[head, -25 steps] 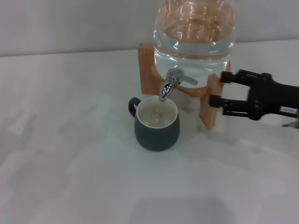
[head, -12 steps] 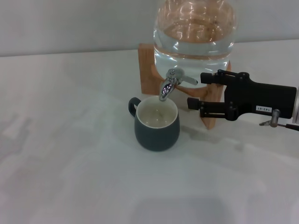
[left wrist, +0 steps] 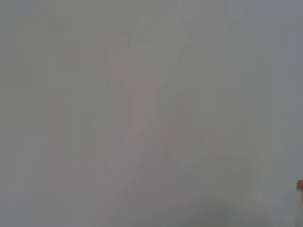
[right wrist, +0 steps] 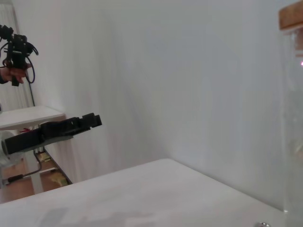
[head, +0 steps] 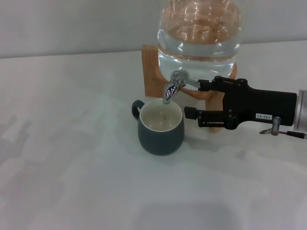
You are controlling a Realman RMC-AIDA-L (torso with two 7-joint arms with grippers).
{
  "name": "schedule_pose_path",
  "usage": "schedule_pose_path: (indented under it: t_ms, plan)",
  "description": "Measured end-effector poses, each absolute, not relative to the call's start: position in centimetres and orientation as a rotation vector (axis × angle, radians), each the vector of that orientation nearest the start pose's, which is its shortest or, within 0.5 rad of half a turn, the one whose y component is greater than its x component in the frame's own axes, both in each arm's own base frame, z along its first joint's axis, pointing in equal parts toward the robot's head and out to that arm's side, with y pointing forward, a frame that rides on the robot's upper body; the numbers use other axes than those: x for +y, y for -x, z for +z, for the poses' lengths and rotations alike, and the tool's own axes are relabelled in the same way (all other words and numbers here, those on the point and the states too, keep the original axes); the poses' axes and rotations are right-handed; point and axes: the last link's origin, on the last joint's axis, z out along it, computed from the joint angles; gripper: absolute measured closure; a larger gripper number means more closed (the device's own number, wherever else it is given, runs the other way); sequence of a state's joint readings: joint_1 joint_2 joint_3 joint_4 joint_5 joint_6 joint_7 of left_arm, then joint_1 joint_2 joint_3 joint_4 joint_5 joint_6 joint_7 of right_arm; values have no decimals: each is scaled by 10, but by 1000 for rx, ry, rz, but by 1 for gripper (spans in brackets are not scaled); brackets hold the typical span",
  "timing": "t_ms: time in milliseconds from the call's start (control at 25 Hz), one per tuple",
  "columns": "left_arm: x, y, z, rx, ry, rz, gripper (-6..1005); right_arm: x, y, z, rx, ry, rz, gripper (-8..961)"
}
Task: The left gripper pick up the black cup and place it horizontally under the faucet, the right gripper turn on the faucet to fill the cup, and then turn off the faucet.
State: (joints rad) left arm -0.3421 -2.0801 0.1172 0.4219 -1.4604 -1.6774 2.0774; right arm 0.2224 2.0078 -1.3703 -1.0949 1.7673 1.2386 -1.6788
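The black cup point(head: 160, 134) stands upright on the white table, its cream inside open right under the spout of the chrome faucet point(head: 171, 90). The faucet sits on the clear water jug point(head: 199, 38) in a wooden stand point(head: 150, 67). My right gripper point(head: 194, 99) is open beside the faucet, on its right. Its upper finger reaches the tip of the lever handle point(head: 192, 82); its lower finger is level with the cup's rim. My left gripper point(right wrist: 75, 126) shows only in the right wrist view, at the left, above the table's edge.
The white table point(head: 72, 167) runs out to the left and front of the cup. A pale wall stands behind the jug. In the right wrist view the jug's glass point(right wrist: 294, 123) fills the edge. The left wrist view shows only a blank pale surface.
My right gripper has moved left from beside the wooden stand to the faucet, its upper finger now at the lever's tip. The cup has not moved.
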Motion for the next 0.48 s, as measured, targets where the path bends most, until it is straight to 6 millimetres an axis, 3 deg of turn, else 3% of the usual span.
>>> schedule_pose_path:
  t_ms: [480]
  plan:
    - [277, 337, 68, -643, 1830, -1176, 592, 309, -199, 13, 331, 2649, 839, 101]
